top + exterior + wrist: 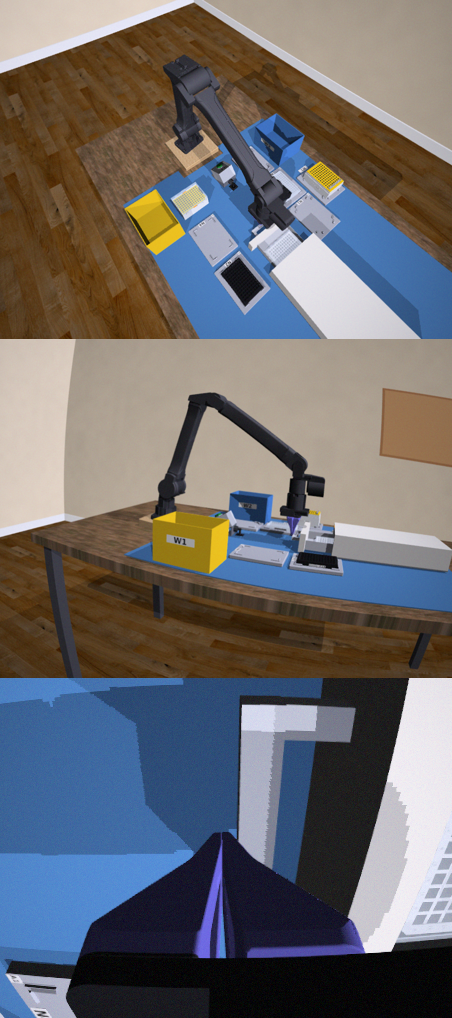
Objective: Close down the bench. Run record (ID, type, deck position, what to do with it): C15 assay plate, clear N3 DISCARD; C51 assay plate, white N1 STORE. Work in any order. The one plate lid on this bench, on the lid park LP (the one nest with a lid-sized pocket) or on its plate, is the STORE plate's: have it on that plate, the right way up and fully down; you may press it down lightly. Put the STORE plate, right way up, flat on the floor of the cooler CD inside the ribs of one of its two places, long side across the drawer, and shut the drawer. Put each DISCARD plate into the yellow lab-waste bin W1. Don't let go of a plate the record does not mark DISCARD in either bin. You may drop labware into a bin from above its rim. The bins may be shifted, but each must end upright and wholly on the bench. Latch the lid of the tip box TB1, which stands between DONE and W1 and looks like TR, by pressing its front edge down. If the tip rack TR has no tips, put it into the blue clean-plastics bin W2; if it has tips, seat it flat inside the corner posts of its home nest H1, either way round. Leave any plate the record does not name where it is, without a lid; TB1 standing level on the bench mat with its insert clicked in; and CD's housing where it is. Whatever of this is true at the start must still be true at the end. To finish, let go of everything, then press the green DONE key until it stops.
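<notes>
My gripper [221, 847] is shut and empty. It points down beside the grey handle [259, 782] of the cooler drawer's white front panel [264, 237], on the side away from the cooler. In the exterior view the fingertips [293, 529] stand just left of the panel. The drawer is pulled out of the white cooler housing [339, 288], and a white well plate [283, 248] lies in it. A clear plate [288, 182] sits on its nest behind my wrist, partly hidden. The yellow bin W1 [153, 220] stands at the mat's left edge.
The blue bin W2 [279, 137] stands at the back. A tip rack with yellow tips [324, 178] sits on the far right nest. The tip box [189, 200] and the DONE key [222, 171] stand left of my arm. Nest N4 [213, 239] is bare; N2 holds a black plate [242, 280].
</notes>
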Motion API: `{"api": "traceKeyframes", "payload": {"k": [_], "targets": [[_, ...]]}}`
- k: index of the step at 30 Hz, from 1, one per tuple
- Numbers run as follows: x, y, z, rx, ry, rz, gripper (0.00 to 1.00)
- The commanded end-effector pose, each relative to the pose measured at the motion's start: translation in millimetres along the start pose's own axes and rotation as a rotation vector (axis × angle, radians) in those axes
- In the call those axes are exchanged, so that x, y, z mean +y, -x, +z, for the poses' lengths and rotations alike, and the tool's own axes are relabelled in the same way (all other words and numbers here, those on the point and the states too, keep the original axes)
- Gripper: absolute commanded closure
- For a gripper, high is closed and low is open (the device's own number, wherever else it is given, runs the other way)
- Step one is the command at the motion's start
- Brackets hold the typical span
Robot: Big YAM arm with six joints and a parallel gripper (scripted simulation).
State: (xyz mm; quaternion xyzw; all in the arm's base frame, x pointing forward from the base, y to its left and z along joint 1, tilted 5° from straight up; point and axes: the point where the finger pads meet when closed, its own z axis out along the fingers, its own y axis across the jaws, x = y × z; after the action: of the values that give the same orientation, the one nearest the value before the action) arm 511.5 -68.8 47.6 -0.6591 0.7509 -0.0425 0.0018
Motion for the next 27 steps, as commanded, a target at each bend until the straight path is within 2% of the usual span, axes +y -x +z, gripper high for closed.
{"api": "traceKeyframes", "payload": {"k": [1, 4, 27], "targets": [[-27, -6, -11.8, -0.003, -0.041, 0.007, 1.00], [-33, -7, -12.0, -0.003, -0.051, 0.008, 1.00], [-59, -7, -12.5, -0.003, -0.046, 0.007, 1.00]]}}
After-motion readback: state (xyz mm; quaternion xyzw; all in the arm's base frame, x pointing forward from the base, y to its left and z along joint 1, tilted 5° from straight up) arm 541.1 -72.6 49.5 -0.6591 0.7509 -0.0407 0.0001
